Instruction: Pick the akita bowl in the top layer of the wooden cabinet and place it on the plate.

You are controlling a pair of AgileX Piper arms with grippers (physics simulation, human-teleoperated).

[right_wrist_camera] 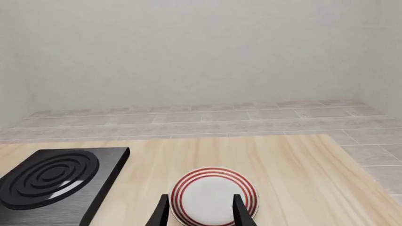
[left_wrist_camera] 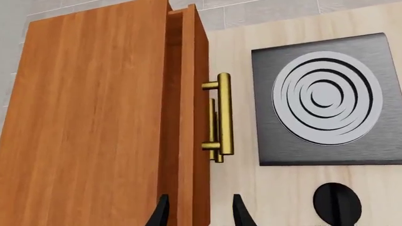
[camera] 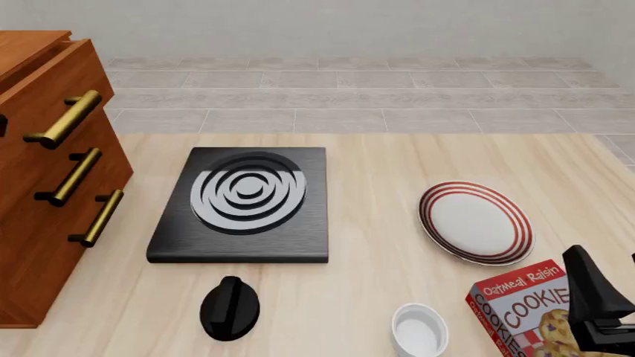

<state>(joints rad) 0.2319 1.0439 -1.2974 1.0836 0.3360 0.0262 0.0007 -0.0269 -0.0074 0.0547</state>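
Note:
The wooden cabinet (camera: 44,223) stands at the table's left edge. Its top layer (left_wrist_camera: 193,94) is pulled out only a crack, its brass handle (left_wrist_camera: 224,113) facing the stove. The akita bowl is hidden. My left gripper (left_wrist_camera: 199,214) is open above the cabinet's front edge, its fingertips (left_wrist_camera: 162,213) standing either side of the drawer front in the left wrist view; it is out of the front view. The red-ringed plate (camera: 474,222) lies bare at the right. My right gripper (camera: 607,271) is open and holds nothing, hanging near the table's front right with the plate (right_wrist_camera: 213,195) ahead of it.
A black stove (camera: 243,201) with a ringed burner sits mid-table, a black knob (camera: 230,307) in front of it. A plain white cup-like bowl (camera: 418,331) and a cookie box (camera: 521,312) stand at the front right, close to my right gripper.

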